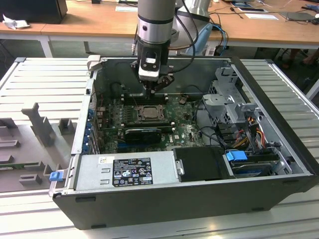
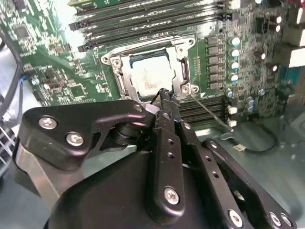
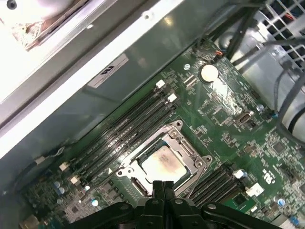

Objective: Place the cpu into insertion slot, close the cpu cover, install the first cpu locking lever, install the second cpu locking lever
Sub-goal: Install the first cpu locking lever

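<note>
The chip lies flat in the socket, and the cover looks folded down around it. The gripper, its fingers pressed together and pinching nothing, hangs just off one edge of the socket, near the corner where a thin wire lever slants outward. I judge the first lever step to be in hand; it calls for the closed tip to press that wire down beside the socket and tuck it under its catch.
</note>
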Robot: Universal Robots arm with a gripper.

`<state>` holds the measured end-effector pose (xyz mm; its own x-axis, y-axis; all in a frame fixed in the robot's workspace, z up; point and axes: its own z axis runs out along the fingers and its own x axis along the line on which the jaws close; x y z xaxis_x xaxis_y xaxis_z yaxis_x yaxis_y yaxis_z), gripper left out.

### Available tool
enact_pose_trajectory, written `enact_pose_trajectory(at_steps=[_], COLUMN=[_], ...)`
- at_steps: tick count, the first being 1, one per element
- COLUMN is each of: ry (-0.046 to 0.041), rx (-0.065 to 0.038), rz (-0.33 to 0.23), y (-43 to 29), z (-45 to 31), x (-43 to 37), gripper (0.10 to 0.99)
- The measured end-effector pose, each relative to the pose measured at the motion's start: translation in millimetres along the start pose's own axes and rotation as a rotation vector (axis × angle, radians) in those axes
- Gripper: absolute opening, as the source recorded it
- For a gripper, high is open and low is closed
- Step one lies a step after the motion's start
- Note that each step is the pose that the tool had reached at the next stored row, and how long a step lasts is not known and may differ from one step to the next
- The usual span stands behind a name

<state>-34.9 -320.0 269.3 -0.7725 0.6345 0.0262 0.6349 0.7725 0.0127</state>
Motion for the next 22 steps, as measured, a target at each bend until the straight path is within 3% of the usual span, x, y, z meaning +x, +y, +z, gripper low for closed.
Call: enact_pose_trajectory(at_steps=[3, 5, 6, 11, 13, 19, 22], ry=[-0.0145, -0.0292, -0.0317, -0.0306, -0.0285, -0.0259, -0.0231], rx=[-0.012, -0.024, -0.026, -0.026, -0.025, -0.025, -0.023], rz=[-0.019, -0.035, -0.041, -0.131, -0.21, -0.299, -0.398], y=[0.0, 0.0, 0.0, 0.0, 0.0, 0.0, -0.1], z=[0.0, 0.0, 0.1, 0.3, 0.6, 0.7, 0.8], x=[0.0, 0.0, 0.0, 0.0, 0.0, 0.0, 0.0], gripper=[0.106, 0.106, 0.106, 0.106, 0.106, 0.106, 0.106])
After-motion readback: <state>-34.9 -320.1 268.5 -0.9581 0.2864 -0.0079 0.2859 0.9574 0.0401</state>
